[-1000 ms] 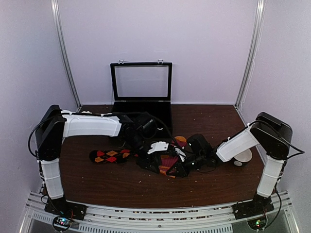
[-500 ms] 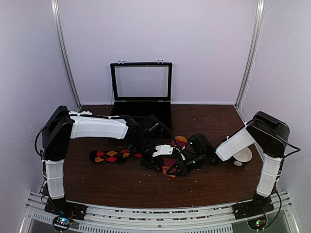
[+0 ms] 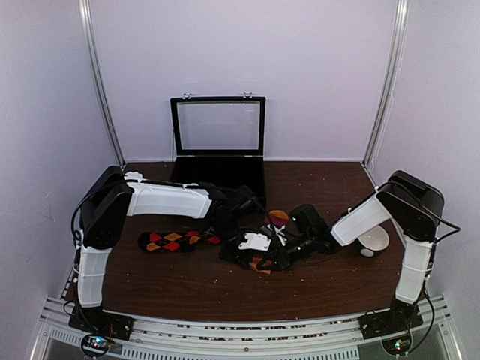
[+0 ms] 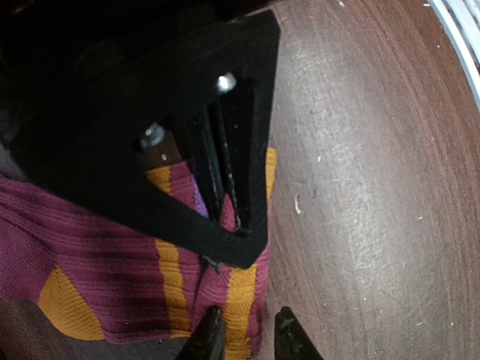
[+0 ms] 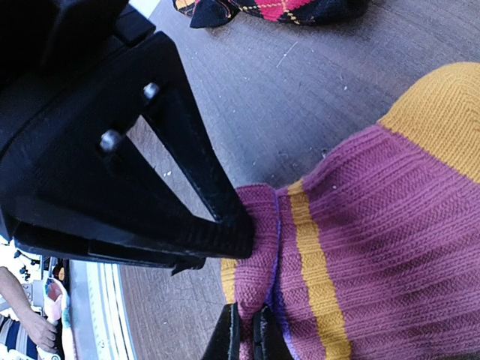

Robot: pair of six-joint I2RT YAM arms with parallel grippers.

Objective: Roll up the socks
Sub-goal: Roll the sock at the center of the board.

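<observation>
Just right of the argyle sock [image 3: 171, 240], the pink sock [image 5: 360, 225] is bunched on the worktop [image 3: 187, 289]. A fold is pinched by the right end effector [image 5: 244, 330]. Its edge is straddled by the left end effector [image 4: 246, 337]; whether that one grips cannot be told.

soft even light from above, faint shadows; wrist views warped, nearest parts dark and blurry.

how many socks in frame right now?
2. The argyle sock lies flat left of center; the pink striped sock sits mid-table, pinched in the right pincer. A third could be hidden underneath.
</observation>
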